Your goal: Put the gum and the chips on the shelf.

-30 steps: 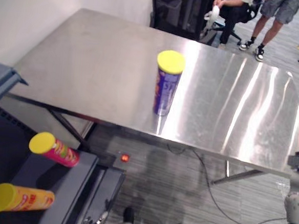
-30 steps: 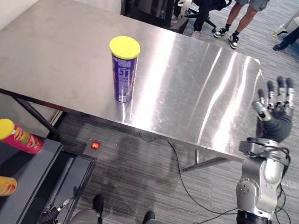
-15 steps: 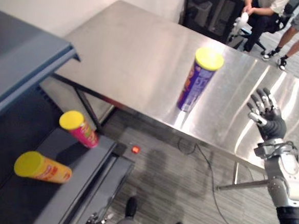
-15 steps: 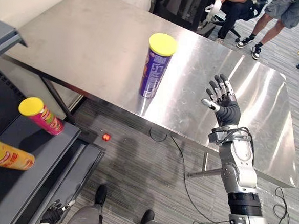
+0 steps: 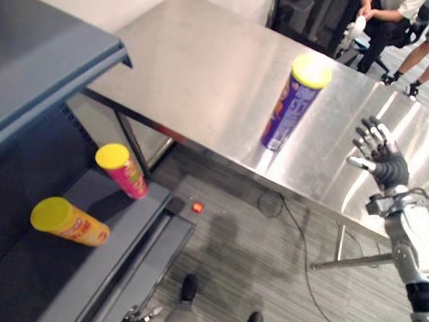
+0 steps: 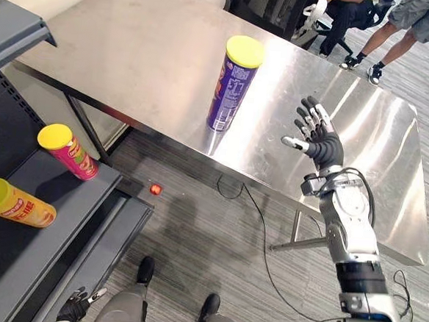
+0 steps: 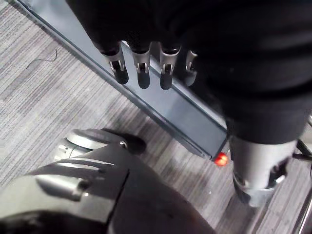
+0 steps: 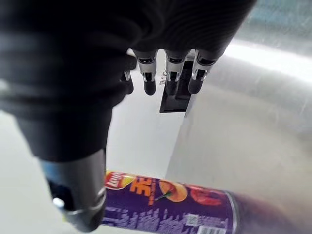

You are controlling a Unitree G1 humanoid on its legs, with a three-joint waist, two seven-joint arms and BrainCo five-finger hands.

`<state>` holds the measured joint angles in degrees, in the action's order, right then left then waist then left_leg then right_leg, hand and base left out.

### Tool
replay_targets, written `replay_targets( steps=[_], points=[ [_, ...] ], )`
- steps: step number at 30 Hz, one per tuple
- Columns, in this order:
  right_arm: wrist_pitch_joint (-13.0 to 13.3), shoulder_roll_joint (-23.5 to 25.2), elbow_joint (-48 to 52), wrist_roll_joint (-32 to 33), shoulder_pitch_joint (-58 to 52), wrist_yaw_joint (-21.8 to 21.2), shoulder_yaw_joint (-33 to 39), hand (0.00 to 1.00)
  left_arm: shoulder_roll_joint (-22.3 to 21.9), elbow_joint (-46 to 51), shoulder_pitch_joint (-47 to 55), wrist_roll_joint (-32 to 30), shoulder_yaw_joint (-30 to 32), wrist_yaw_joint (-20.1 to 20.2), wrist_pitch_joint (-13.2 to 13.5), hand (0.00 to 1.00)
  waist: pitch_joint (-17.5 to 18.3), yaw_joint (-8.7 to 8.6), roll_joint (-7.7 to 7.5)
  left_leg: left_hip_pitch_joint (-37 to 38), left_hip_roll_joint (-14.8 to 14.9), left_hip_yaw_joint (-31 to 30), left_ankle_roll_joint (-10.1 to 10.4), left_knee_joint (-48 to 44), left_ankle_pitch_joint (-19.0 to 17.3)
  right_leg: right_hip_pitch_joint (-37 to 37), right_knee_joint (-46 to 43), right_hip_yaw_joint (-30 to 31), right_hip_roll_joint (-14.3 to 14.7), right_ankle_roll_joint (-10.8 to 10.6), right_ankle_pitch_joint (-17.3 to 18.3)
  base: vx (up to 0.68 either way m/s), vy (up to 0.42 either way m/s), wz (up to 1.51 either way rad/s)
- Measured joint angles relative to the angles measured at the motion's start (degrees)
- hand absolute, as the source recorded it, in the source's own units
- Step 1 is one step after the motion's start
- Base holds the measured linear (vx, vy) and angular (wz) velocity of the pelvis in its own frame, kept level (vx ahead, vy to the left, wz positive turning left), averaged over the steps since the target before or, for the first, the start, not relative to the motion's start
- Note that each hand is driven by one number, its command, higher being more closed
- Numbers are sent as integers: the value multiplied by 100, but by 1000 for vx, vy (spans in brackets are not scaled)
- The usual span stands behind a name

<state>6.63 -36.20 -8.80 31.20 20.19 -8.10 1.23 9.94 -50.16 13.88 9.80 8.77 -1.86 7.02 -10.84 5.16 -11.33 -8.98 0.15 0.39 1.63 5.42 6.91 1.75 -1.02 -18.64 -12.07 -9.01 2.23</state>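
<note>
No print here can be read with any certainty. The purple chips can (image 6: 233, 85), upright on the steel table (image 6: 134, 45), wears a label with a pale panel of fine print near its top. In the right wrist view the label shows yellow-and-white lettering beside red and orange pictures (all too blurred to spell out). On the shelf (image 6: 54, 245), the orange can (image 6: 13, 202) bears red lettering along its side and the pink can (image 6: 71, 155) a mottled label, both illegible.
</note>
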Motion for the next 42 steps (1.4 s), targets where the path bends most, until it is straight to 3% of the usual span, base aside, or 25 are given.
replay_targets(
  steps=[4,13,17,34,42],
  points=[
    [-50,-367,-203,-375,483,38,-198,0,33,0,1,3,-52,3,0,0,-27,7,-35,4,-13,-6,-4,-1,5,-5,8,4,-2,0,-2,67,-2,2],
    [-94,-821,-383,-442,1277,148,-640,0,37,36,-14,16,-67,-8,-1,0,-94,23,-14,12,102,-37,18,38,0,-10,-26,15,72,58,1,-16,-2,0],
    [-100,-826,-384,-446,1387,145,-713,0,41,38,-35,21,-96,-10,0,0,-180,31,4,8,143,-81,58,42,36,5,-95,-6,121,157,64,-30,-5,3],
    [-118,-831,-802,-644,2342,156,-1297,0,54,95,-88,128,-129,-24,1,0,-243,181,-35,-185,264,-161,96,7,99,104,16,-83,282,158,15,18,-10,1],
    [-120,-841,-915,-644,2715,160,-1503,0,55,101,-239,137,-159,-32,6,0,-442,310,-35,-244,299,-234,109,34,106,131,12,-138,299,159,15,-12,-4,3]
  ],
)
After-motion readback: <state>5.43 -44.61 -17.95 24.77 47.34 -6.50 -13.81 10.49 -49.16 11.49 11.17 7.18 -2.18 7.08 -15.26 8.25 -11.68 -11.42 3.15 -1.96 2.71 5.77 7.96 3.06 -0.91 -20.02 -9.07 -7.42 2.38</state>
